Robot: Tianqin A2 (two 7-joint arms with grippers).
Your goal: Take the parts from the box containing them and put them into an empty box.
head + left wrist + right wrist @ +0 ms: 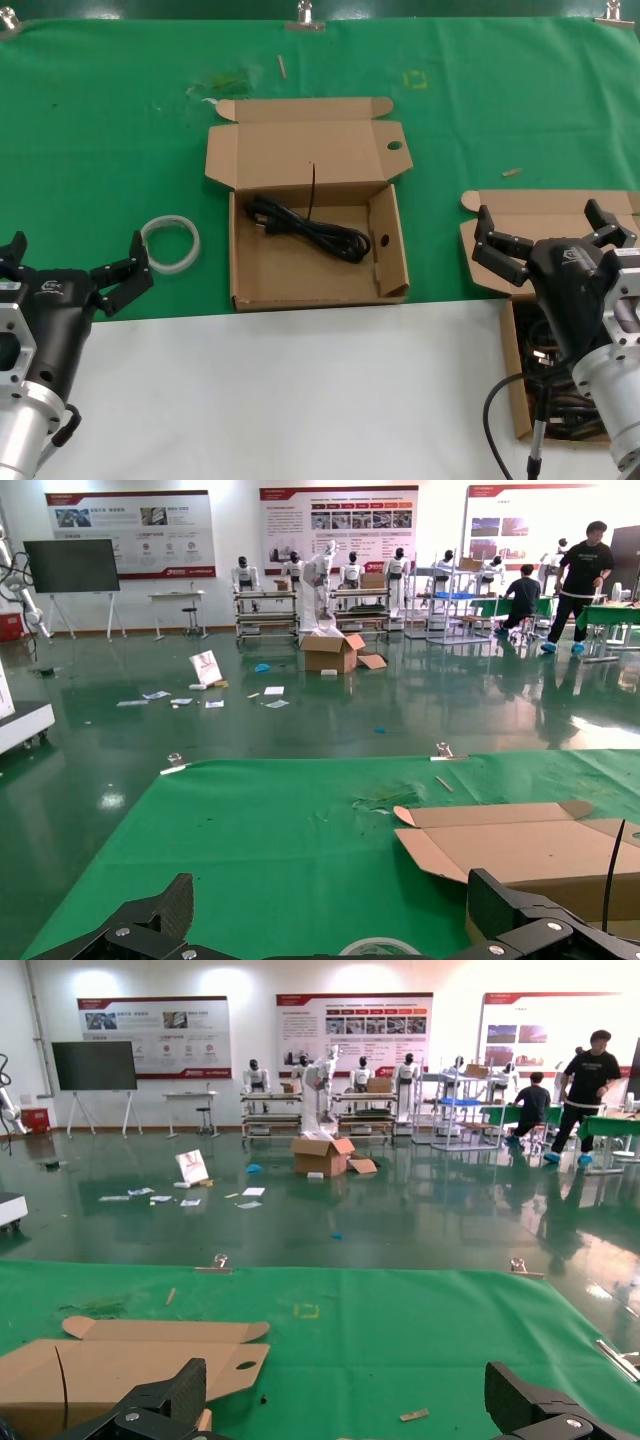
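The box with the round-holed tab (394,146) lies open in the middle of the green cloth, with one black power cord (310,228) coiled inside. Its lid also shows in the left wrist view (520,845) and the right wrist view (130,1365). The other brown box (520,300) is at the right edge, holding several black cords (560,400), mostly hidden behind my right arm. My right gripper (550,240) is open and empty above that box's lid; it shows in its wrist view (350,1400). My left gripper (75,262) is open and empty at the lower left; it shows in its wrist view (340,920).
A white tape ring (170,243) lies on the cloth between my left gripper and the middle box; it also shows in the left wrist view (380,946). White table surface runs along the front. Small scraps lie on the cloth at the back.
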